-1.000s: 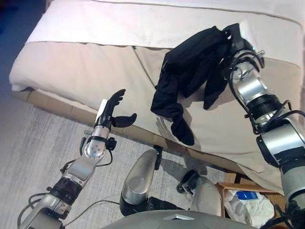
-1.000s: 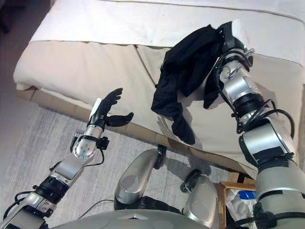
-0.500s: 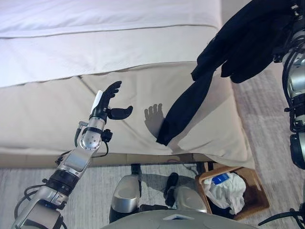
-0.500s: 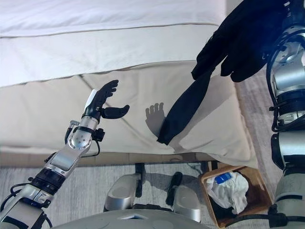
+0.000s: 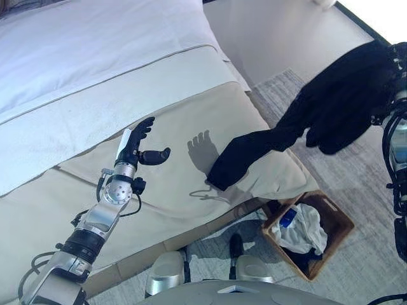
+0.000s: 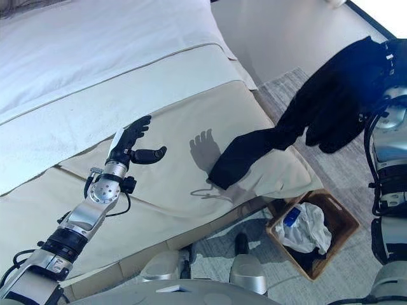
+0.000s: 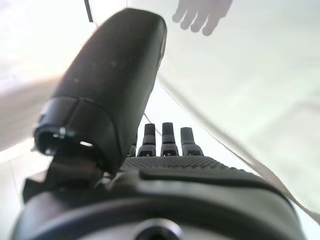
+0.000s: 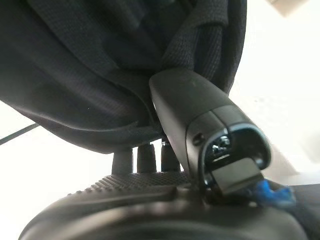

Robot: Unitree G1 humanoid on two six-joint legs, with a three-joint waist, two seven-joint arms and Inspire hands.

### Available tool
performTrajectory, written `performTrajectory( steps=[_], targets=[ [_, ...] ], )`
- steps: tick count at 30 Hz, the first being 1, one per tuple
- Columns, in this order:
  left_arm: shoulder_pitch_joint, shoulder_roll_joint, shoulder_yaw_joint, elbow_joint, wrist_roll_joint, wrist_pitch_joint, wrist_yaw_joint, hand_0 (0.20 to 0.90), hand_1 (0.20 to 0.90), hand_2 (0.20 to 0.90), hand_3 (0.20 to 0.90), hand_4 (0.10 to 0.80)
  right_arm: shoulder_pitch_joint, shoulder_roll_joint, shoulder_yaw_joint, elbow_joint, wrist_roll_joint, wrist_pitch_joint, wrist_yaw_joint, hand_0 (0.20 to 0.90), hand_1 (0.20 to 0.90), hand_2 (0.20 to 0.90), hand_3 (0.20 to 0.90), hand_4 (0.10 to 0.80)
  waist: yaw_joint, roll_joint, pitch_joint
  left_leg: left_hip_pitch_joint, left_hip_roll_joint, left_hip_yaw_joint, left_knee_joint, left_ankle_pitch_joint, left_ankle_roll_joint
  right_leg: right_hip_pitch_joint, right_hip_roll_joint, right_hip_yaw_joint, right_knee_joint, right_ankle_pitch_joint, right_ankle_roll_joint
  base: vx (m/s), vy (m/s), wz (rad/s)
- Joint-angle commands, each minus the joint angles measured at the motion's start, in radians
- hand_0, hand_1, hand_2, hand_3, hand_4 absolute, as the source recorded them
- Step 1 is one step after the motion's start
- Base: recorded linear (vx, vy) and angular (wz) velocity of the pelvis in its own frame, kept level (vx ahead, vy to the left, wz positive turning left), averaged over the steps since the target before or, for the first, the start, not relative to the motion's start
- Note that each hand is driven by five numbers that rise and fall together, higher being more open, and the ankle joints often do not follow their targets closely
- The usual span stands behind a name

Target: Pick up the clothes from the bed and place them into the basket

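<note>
My right hand (image 6: 395, 54) is up at the right edge, shut on a black garment (image 5: 337, 105) that hangs from it in the air. In the right wrist view my thumb (image 8: 195, 120) pinches the black cloth (image 8: 90, 70). One long end of the garment (image 5: 238, 162) trails down onto the beige bed cover (image 5: 184, 190) near the bed's corner. A wooden basket (image 5: 334, 219) stands on the floor by that corner, with white clothes (image 5: 304, 229) in it. My left hand (image 5: 138, 143) is open and empty above the bed; it also shows in the left wrist view (image 7: 165, 145).
The bed has a white sheet (image 5: 95, 51) at its far side. A grey rug (image 5: 362, 178) lies under the basket, and bare floor (image 5: 280, 38) lies beyond the bed's corner.
The camera has turned right, so the bed's corner and basket have come further into view. My right hand has carried the black garment rightwards, mostly off the bed. The left hand stays open.
</note>
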State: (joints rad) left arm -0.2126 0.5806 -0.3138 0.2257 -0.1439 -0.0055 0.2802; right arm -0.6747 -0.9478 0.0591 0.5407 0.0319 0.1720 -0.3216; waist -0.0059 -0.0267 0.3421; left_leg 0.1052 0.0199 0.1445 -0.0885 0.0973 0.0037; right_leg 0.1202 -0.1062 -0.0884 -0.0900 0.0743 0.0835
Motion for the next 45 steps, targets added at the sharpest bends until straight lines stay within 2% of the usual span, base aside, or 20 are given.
performTrajectory(
  steps=[1, 4, 12, 14, 17, 18, 19, 21, 22, 23, 25, 27, 29, 30, 31, 32, 33, 35, 37, 45],
  targets=[
    [0.054, -0.004, 0.003, 0.013, 0.039, -0.089, 0.040, 0.900, 0.900, 0.900, 0.900, 0.800, -0.041, -0.170, -0.021, -0.063, -0.019, -0.088, -0.085, 0.300, 0.300, 0.300, 0.200, 0.100, 0.000, -0.003, -0.246, 0.031, 0.038, 0.020, 0.038, -0.165, -0.027, -0.036, -0.008, -0.080, 0.053, -0.059, 0.024, -0.012, -0.001, -0.47],
    [0.058, -0.009, 0.005, 0.023, 0.034, -0.097, 0.028, 0.900, 0.900, 0.900, 0.900, 0.800, -0.019, -0.199, -0.033, -0.062, -0.014, -0.076, -0.095, 0.300, 0.300, 0.300, 0.200, 0.100, -0.024, -0.004, -0.251, 0.033, 0.041, 0.025, 0.047, -0.171, -0.026, -0.042, 0.006, -0.038, 0.058, -0.064, 0.018, 0.003, 0.014, -0.42],
    [0.053, -0.036, -0.007, 0.059, 0.041, -0.116, -0.002, 0.900, 0.900, 0.900, 0.900, 0.800, 0.064, -0.242, -0.108, -0.056, -0.005, -0.054, -0.078, 0.300, 0.300, 0.300, 0.200, 0.100, -0.076, -0.008, -0.258, 0.038, 0.044, 0.045, 0.079, -0.192, -0.032, -0.046, 0.023, 0.019, 0.056, -0.064, 0.008, 0.013, 0.071, -0.24],
    [0.063, -0.035, -0.006, 0.062, 0.027, -0.122, -0.018, 0.900, 0.900, 0.900, 0.900, 0.800, 0.102, -0.258, -0.123, -0.062, 0.002, -0.051, -0.084, 0.300, 0.300, 0.300, 0.200, 0.100, -0.089, -0.015, -0.260, 0.029, 0.025, 0.033, 0.123, -0.217, -0.025, -0.050, 0.021, 0.055, 0.054, -0.051, 0.012, 0.043, 0.065, -0.19],
    [0.074, -0.030, 0.000, 0.065, 0.018, -0.124, -0.022, 0.900, 0.900, 0.900, 0.900, 0.800, 0.155, -0.267, -0.174, -0.079, 0.029, -0.044, -0.072, 0.300, 0.300, 0.300, 0.200, 0.100, -0.100, -0.016, -0.256, 0.032, 0.022, 0.023, 0.119, -0.216, -0.026, -0.071, 0.018, 0.086, 0.044, -0.015, 0.031, -0.018, -0.012, -0.30],
    [0.071, -0.024, -0.001, 0.073, 0.012, -0.125, -0.022, 0.900, 0.900, 0.900, 0.900, 0.800, 0.165, -0.273, -0.186, -0.076, 0.039, -0.037, -0.072, 0.300, 0.300, 0.300, 0.200, 0.100, -0.111, -0.008, -0.252, 0.038, 0.029, 0.014, 0.091, -0.205, -0.023, -0.089, 0.019, 0.111, 0.067, -0.017, 0.040, -0.099, -0.116, -0.30],
    [0.064, -0.018, 0.000, 0.078, 0.008, -0.120, -0.015, 0.900, 0.900, 0.900, 0.900, 0.800, 0.175, -0.276, -0.195, -0.070, 0.051, -0.032, -0.079, 0.300, 0.300, 0.300, 0.200, 0.100, -0.112, -0.004, -0.251, 0.039, 0.041, 0.011, 0.062, -0.184, -0.021, -0.103, 0.011, 0.109, 0.106, -0.025, 0.048, -0.141, -0.190, -0.32],
    [0.050, -0.002, 0.015, 0.079, -0.007, -0.109, -0.001, 0.900, 0.900, 0.900, 0.900, 0.800, 0.186, -0.270, -0.214, -0.047, 0.065, -0.029, -0.086, 0.300, 0.300, 0.300, 0.200, 0.100, -0.098, -0.003, -0.247, 0.031, 0.072, 0.022, 0.037, -0.156, -0.023, -0.124, -0.017, 0.067, 0.184, -0.040, 0.062, -0.196, -0.296, -0.23],
    [0.048, 0.000, 0.017, 0.077, -0.008, -0.106, -0.003, 0.900, 0.900, 0.900, 0.900, 0.800, 0.189, -0.271, -0.219, -0.046, 0.068, -0.029, -0.087, 0.300, 0.300, 0.300, 0.200, 0.100, -0.096, -0.003, -0.246, 0.029, 0.075, 0.022, 0.035, -0.154, -0.025, -0.129, -0.019, 0.063, 0.192, -0.046, 0.062, -0.253, -0.352, -0.09],
    [0.039, 0.009, 0.033, 0.068, -0.013, -0.095, 0.000, 0.900, 0.900, 0.900, 0.900, 0.800, 0.194, -0.274, -0.233, -0.035, 0.090, -0.036, -0.093, 0.300, 0.300, 0.300, 0.200, 0.100, -0.086, -0.005, -0.243, 0.014, 0.097, 0.028, 0.039, -0.145, -0.033, -0.139, -0.029, 0.035, 0.206, -0.065, 0.062, -0.243, -0.331, -0.04],
    [0.036, 0.012, 0.050, 0.065, -0.043, -0.074, -0.002, 0.900, 0.900, 0.900, 0.900, 0.800, 0.165, -0.261, -0.230, -0.005, 0.119, -0.077, -0.096, 0.300, 0.300, 0.300, 0.200, 0.100, -0.061, -0.021, -0.239, -0.011, 0.138, 0.062, 0.060, -0.134, -0.070, -0.129, -0.030, -0.046, 0.149, -0.075, 0.046, -0.251, -0.449, -0.20],
    [0.047, -0.010, 0.049, 0.079, -0.087, -0.063, -0.001, 0.900, 0.900, 0.900, 0.900, 0.800, 0.129, -0.266, -0.209, -0.021, 0.149, -0.070, -0.073, 0.300, 0.300, 0.300, 0.200, 0.100, -0.065, -0.022, -0.234, -0.018, 0.175, 0.056, 0.064, -0.104, -0.103, -0.119, 0.006, -0.029, 0.109, -0.066, 0.025, -0.150, -0.327, -0.48],
    [0.037, -0.048, 0.042, 0.076, -0.097, -0.062, 0.019, 0.900, 0.900, 0.900, 0.900, 0.800, 0.076, -0.269, -0.165, -0.031, 0.145, -0.079, -0.069, 0.300, 0.300, 0.300, 0.200, 0.100, -0.062, -0.028, -0.222, -0.053, 0.188, 0.077, 0.122, -0.094, -0.115, -0.107, 0.019, -0.041, 0.083, -0.065, -0.003, -0.204, -0.280, -0.18],
    [0.024, -0.062, 0.036, 0.090, -0.092, -0.065, 0.017, 0.900, 0.900, 0.900, 0.900, 0.800, 0.058, -0.270, -0.148, -0.025, 0.145, -0.087, -0.064, 0.300, 0.300, 0.300, 0.200, 0.100, -0.063, -0.035, -0.217, -0.076, 0.180, 0.088, 0.196, -0.109, -0.112, -0.103, 0.015, -0.057, 0.082, -0.064, -0.015, -0.176, -0.280, -0.08],
    [0.019, -0.081, 0.033, 0.111, -0.086, -0.083, 0.010, 0.900, 0.900, 0.900, 0.900, 0.800, 0.029, -0.267, -0.113, 0.002, 0.133, -0.108, -0.062, 0.300, 0.300, 0.300, 0.200, 0.100, -0.060, -0.044, -0.211, -0.085, 0.136, 0.078, 0.291, -0.170, -0.100, -0.095, 0.006, -0.071, 0.086, -0.063, -0.021, -0.101, -0.182, -0.11],
    [0.024, -0.088, 0.035, 0.113, -0.080, -0.093, 0.011, 0.900, 0.900, 0.900, 0.900, 0.800, 0.015, -0.262, -0.090, 0.012, 0.127, -0.116, -0.063, 0.300, 0.300, 0.300, 0.200, 0.100, -0.059, -0.044, -0.213, -0.088, 0.099, 0.073, 0.304, -0.193, -0.087, -0.101, 0.002, -0.078, 0.097, -0.064, -0.022, -0.053, -0.094, -0.12],
    [0.028, -0.090, 0.036, 0.109, -0.079, -0.096, 0.012, 0.900, 0.900, 0.900, 0.900, 0.800, 0.016, -0.256, -0.084, 0.010, 0.125, -0.117, -0.066, 0.300, 0.300, 0.300, 0.200, 0.100, -0.059, -0.040, -0.214, -0.087, 0.083, 0.072, 0.299, -0.197, -0.080, -0.103, 0.004, -0.082, 0.107, -0.068, -0.022, -0.033, -0.041, -0.11],
    [0.036, -0.089, 0.046, 0.093, -0.080, -0.087, -0.006, 0.900, 0.900, 0.900, 0.900, 0.800, 0.078, -0.211, -0.115, -0.027, 0.112, -0.098, -0.073, 0.300, 0.300, 0.300, 0.200, 0.100, -0.089, -0.016, -0.216, -0.028, 0.092, 0.135, 0.213, -0.186, -0.071, -0.104, 0.020, -0.097, 0.126, -0.073, -0.025, 0.005, -0.045, 0.01],
    [0.020, -0.092, 0.027, 0.098, -0.073, -0.073, -0.001, 0.900, 0.900, 0.900, 0.900, 0.800, 0.119, -0.167, -0.146, -0.039, 0.112, -0.091, -0.079, 0.300, 0.300, 0.300, 0.200, 0.100, -0.089, -0.011, -0.214, -0.021, 0.069, 0.109, 0.186, -0.187, -0.066, -0.089, 0.027, -0.084, 0.109, -0.065, -0.022, 0.013, -0.062, 0.17],
    [0.017, -0.081, 0.023, 0.121, -0.066, -0.049, -0.016, 0.900, 0.900, 0.900, 0.900, 0.800, 0.142, -0.093, -0.137, 0.012, 0.078, -0.076, -0.001, 0.300, 0.300, 0.300, 0.200, 0.100, -0.099, 0.028, -0.216, 0.010, 0.050, 0.113, 0.098, -0.167, -0.064, -0.084, 0.036, -0.081, 0.089, -0.069, -0.011, 0.000, -0.022, 0.03]
  ],
)
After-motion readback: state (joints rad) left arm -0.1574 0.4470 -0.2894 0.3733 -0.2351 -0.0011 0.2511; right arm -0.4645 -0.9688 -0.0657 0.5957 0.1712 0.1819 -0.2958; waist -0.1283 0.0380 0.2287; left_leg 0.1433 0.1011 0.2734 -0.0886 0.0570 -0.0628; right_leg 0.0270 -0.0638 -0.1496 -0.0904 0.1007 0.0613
